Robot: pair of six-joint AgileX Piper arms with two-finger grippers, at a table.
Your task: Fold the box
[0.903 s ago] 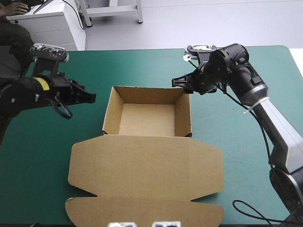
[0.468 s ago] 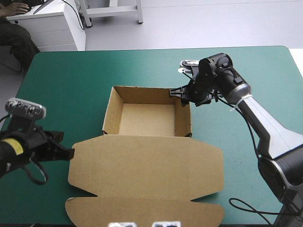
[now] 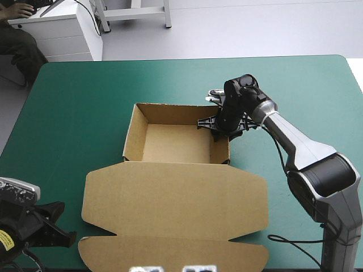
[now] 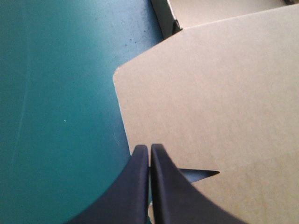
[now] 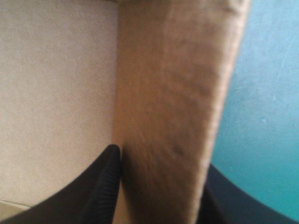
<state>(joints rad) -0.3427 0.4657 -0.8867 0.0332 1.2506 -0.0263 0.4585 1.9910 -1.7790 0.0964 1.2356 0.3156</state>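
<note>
**Brown box** (image 3: 176,198) at mid-table on the teal-green cover (image 3: 85,96): walls raised, lid (image 4: 210,93) lying flat toward the near edge. The right gripper (image 3: 218,124) straddles the right wall (image 5: 170,107) at its far corner, one black finger inside and one outside, closing on the board. The left gripper (image 3: 63,233), fingers pressed together and empty, hovers well above the lid's near-left notch (image 4: 202,173). Risks: a sideways pull by the right arm could untuck that wall or drag the box. The closed left fingers might skate over the lid rather than get under it.
</note>
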